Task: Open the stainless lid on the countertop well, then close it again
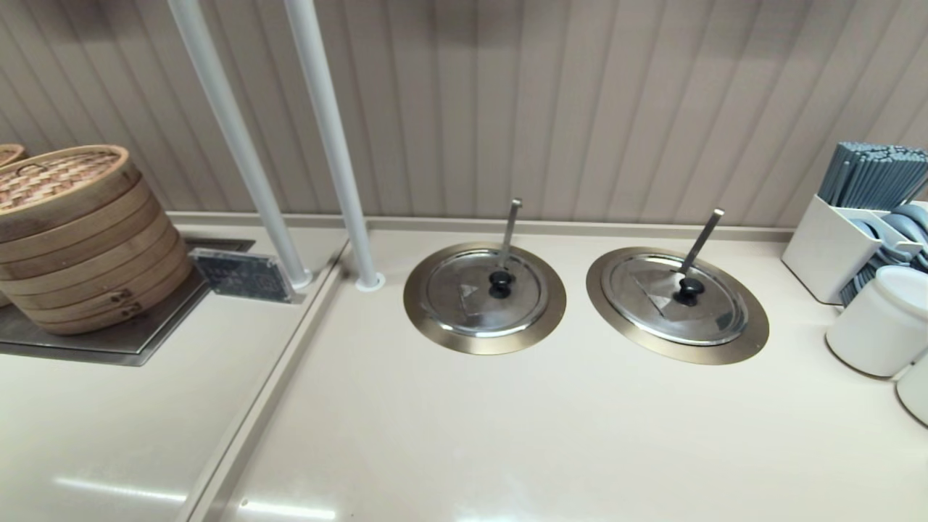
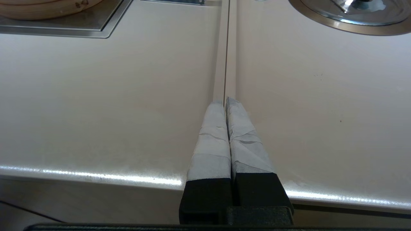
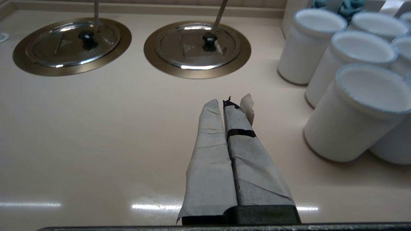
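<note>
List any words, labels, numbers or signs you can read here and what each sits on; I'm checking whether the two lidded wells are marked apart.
No readable text anywhere.
Stainless lid: a pale triangular patch, no letters legible.
Twin lid: a small triangle mark, nothing legible.
Dark plaque beside the bamboo steamer: a pale pattern, too small and blurred to read.
White cups: blank.

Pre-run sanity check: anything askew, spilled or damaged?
Only the right end effector: its fingertip tape is frayed, a loose flap sticking up. The stainless lid sits flat in the countertop well; no spills.
</note>
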